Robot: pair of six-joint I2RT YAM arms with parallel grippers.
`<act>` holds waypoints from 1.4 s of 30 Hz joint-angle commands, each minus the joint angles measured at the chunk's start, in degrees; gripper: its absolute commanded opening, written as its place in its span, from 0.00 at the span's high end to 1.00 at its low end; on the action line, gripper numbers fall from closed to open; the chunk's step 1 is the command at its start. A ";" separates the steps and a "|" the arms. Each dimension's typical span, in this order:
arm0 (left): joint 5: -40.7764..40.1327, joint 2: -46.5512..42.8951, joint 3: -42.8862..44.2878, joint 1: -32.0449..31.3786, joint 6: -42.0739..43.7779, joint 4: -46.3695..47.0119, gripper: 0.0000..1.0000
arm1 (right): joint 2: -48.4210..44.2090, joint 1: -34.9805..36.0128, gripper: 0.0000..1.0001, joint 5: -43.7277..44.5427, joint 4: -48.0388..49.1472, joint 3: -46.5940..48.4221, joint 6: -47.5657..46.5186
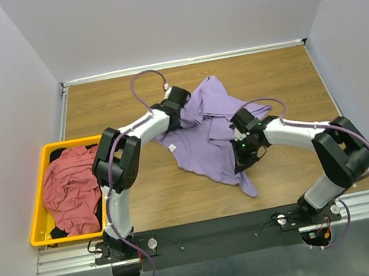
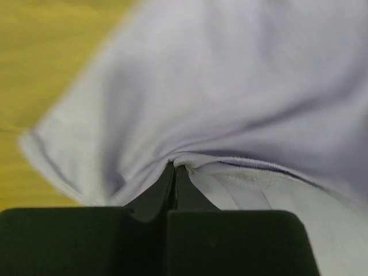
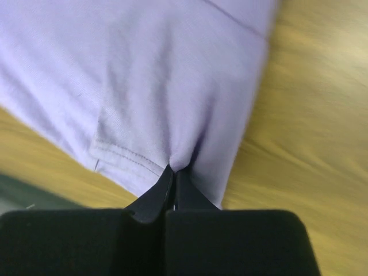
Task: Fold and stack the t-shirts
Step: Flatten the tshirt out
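**Both end effectors pinch the lavender t-shirt, which lies crumpled mid-surface and unfolded.**

The wooden surface (image 1: pixel 151 194) carries the lavender t-shirt (image 1: pixel 206 141), rumpled at the centre of the top view with one tail trailing toward lower centre. At the left edge of the frame the yellow bin (image 1: pixel 38 217) holds the dusty red-pink t-shirt (image 1: pixel 71 186) over a dark t-shirt (image 1: pixel 103 213). The left end effector (image 1: pixel 177 105) is clenched on a fold at the shirt's upper left. The right end effector (image 1: pixel 243 155) is clenched on a hemmed edge at its right side. Flattening looks like the step in hand. Lifting both grips together and drawing them apart evenly, with the cloth taut enough not to slip from either thin pinch, should spread it for folding.
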 commanded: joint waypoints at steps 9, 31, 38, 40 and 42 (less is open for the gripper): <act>-1.95 24.49 42.34 13.22 11.53 -4.06 0.82 | 22.84 12.82 0.72 -13.09 5.53 29.93 3.34; 12.62 -19.61 -12.90 7.16 -6.29 5.07 0.27 | 14.75 -11.68 0.46 25.60 -0.01 29.84 -13.27; 15.45 -16.81 -19.25 5.84 -7.44 7.71 0.27 | 17.04 -16.61 0.46 22.51 -0.01 29.23 -13.80; 15.54 -15.84 -19.69 5.84 -7.36 8.42 0.27 | 17.22 -17.14 0.46 21.11 -0.01 28.71 -13.71; 15.10 -15.05 -20.04 5.84 -6.83 8.68 0.27 | 17.04 -17.15 0.46 19.79 -0.01 28.01 -13.97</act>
